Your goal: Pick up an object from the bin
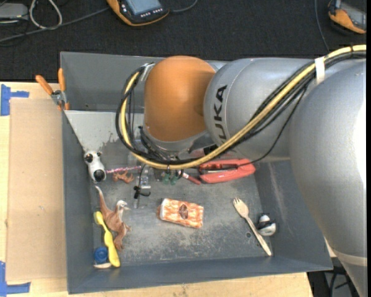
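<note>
A grey metal bin [74,228] holds scattered small things. An orange patterned packet [181,213] lies near the centre, with a red-handled tool [226,171] at 2 o'clock and a wooden fork [250,224] at 4 o'clock. A yellow toothbrush [109,243] and a brown toy figure [115,218] lie at 8 o'clock, a white toy animal with black spots at 10 o'clock. The arm [266,116] bends down under its orange cover [176,101]. The gripper [143,187] hangs near the packet, at its 10 o'clock; whether it is open or closed cannot be told.
</note>
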Motion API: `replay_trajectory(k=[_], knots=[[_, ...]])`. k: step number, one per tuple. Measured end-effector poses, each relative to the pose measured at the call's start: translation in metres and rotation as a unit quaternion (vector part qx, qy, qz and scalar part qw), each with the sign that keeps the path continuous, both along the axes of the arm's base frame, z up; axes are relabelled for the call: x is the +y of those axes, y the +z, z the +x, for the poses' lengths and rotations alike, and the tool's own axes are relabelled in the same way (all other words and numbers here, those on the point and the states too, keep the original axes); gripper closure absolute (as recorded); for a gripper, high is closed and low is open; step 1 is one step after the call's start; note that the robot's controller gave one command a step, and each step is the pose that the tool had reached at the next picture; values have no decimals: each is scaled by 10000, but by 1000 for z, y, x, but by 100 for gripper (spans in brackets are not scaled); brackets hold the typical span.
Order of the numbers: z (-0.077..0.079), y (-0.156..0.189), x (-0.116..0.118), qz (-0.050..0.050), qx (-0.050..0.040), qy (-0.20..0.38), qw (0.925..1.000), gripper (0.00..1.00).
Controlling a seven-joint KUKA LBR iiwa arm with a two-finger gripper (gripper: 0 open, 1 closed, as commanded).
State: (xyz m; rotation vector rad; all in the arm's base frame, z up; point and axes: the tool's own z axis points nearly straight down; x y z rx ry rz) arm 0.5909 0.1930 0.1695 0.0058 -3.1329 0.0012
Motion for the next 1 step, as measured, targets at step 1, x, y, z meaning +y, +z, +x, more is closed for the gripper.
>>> replay_trajectory(k=[1], knots=[[1,4,-1,5,-30,-11,10000,0]])
